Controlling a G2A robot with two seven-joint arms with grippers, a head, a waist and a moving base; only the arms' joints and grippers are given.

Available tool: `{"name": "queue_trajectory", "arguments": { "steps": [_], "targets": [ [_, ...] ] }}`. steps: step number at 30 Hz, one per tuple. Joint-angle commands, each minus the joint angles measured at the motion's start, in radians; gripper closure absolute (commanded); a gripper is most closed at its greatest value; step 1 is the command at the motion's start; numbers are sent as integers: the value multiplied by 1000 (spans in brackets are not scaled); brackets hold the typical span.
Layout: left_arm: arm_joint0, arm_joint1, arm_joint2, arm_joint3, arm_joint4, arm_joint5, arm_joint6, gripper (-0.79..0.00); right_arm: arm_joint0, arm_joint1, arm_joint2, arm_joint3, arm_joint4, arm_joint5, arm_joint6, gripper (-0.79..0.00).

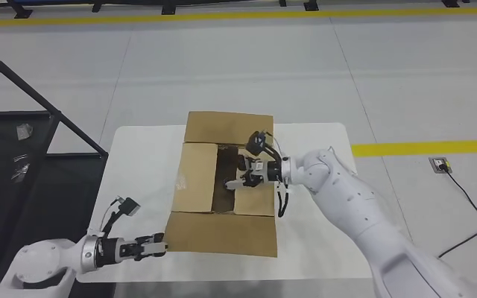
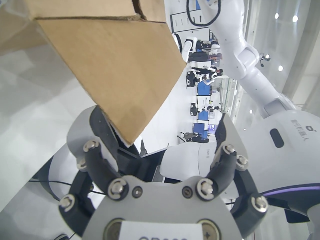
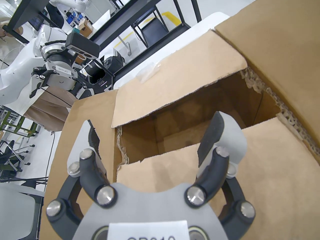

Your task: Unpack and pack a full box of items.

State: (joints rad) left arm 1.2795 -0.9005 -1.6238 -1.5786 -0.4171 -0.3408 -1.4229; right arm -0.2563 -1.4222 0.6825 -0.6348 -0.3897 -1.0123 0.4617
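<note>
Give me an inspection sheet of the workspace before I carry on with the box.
Surface: white table, with the box standing mid-table.
Job's things: cardboard box, top flaps partly open; no items seen through the gap.
Clutter: small clear scrap, perhaps tape, at one flap's outer edge.
End effectors: left end effector open, with a corner of the near flap between its fingers; right end effector open, above the box's opening.
Cables: black cable looped on the right forearm; floor cable running to a socket.
Surroundings: black frame rack beside the table; yellow floor line.
</note>
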Motion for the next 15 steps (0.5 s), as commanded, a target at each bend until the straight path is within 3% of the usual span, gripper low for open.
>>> {"name": "queue_trajectory", "arguments": {
  "steps": [1,6,15],
  "targets": [
    [-8,1,3,11,-27,-3,-10,-785,-4,6,13,-11,-12,0,-38,-785],
    [-21,0,7,20,-87,-8,11,-785,-23,24,65,-23,-17,0,-150,-785],
    [-67,-10,23,33,-216,46,165,-785,-40,29,132,-17,-63,162,-345,-785]
  ]
}}
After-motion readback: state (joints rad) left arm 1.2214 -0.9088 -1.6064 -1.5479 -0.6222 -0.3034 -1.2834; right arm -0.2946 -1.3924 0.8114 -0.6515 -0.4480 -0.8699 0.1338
